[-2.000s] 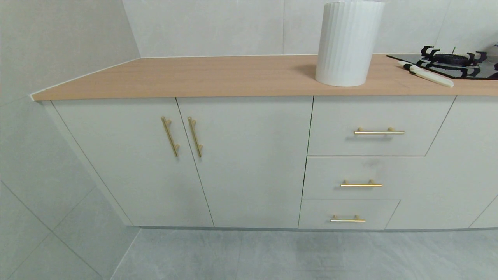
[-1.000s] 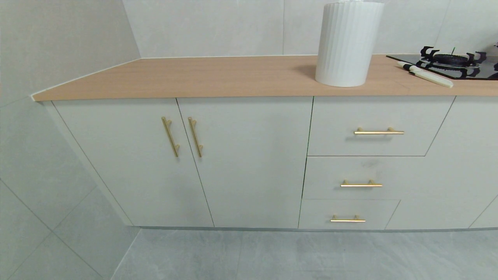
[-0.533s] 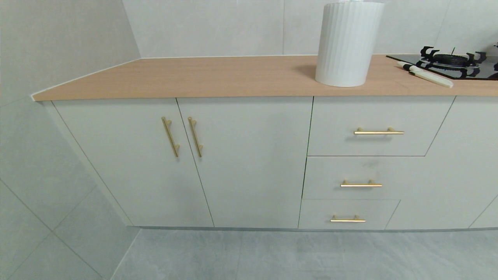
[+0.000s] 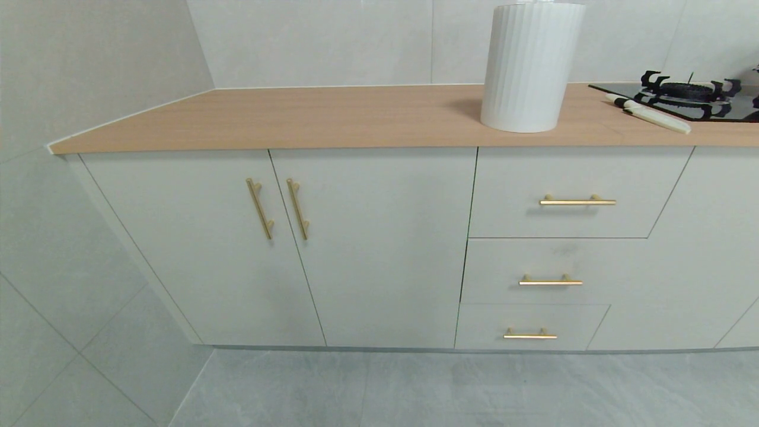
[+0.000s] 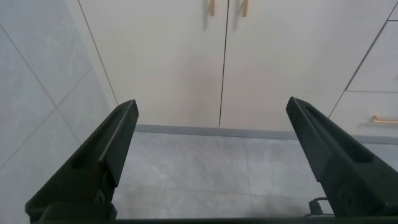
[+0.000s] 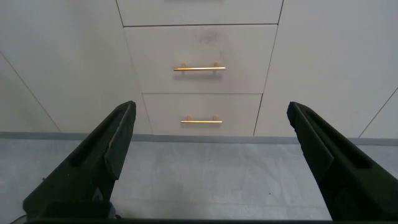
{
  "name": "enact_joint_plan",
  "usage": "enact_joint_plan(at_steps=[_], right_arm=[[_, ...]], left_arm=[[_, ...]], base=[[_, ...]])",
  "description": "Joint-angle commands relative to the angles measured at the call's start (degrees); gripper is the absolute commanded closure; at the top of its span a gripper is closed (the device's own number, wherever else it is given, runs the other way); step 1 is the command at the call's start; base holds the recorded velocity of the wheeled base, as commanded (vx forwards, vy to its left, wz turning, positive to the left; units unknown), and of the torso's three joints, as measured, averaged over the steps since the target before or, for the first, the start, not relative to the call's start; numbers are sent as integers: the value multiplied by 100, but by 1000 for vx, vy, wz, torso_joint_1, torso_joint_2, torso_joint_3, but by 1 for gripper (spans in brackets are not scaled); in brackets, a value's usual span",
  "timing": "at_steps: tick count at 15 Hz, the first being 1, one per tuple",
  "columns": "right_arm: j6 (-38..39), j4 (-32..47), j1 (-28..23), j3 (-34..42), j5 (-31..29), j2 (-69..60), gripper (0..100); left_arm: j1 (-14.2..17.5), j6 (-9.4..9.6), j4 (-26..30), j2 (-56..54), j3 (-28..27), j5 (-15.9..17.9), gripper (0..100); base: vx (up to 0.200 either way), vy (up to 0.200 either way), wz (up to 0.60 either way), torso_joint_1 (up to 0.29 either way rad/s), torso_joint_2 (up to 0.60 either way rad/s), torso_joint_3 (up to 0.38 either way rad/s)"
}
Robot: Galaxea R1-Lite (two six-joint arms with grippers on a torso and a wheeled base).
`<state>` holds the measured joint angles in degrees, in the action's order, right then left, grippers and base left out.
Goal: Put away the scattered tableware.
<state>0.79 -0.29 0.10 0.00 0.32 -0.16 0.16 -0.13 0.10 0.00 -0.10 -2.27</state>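
A knife (image 4: pixel 651 116) with pale and black parts lies on the wooden countertop (image 4: pixel 296 118) at the far right, one end on the edge of the black stove (image 4: pixel 691 95). A tall white ribbed container (image 4: pixel 528 65) stands on the counter left of it. My left gripper (image 5: pixel 211 115) is open, held low over the grey floor facing the double cabinet doors (image 5: pixel 224 56). My right gripper (image 6: pixel 211 115) is open too, low before the lower drawers (image 6: pixel 199 68). Nothing is between either pair of fingers.
White cabinets sit under the counter: two doors with gold handles (image 4: pixel 278 207) on the left, three drawers with gold handles (image 4: pixel 577 201) on the right. A tiled wall (image 4: pixel 71 178) closes the left side. The grey floor (image 4: pixel 415 391) lies before the cabinets.
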Motion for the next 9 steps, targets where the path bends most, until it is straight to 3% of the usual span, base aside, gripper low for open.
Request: enact_joint_plan(at_steps=[1, 3, 9], right_arm=[[0, 3, -1, 0, 12, 16, 0], [0, 3, -1, 0, 12, 16, 0], [0, 3, -1, 0, 12, 16, 0]], left_arm=[[2, 5, -1, 9, 1, -2, 0], [2, 5, -1, 9, 1, -2, 0], [2, 22, -1, 9, 1, -2, 0]], base=[[0, 0, 0, 0, 0, 0], [0, 0, 0, 0, 0, 0], [200, 0, 0, 4, 1, 4]])
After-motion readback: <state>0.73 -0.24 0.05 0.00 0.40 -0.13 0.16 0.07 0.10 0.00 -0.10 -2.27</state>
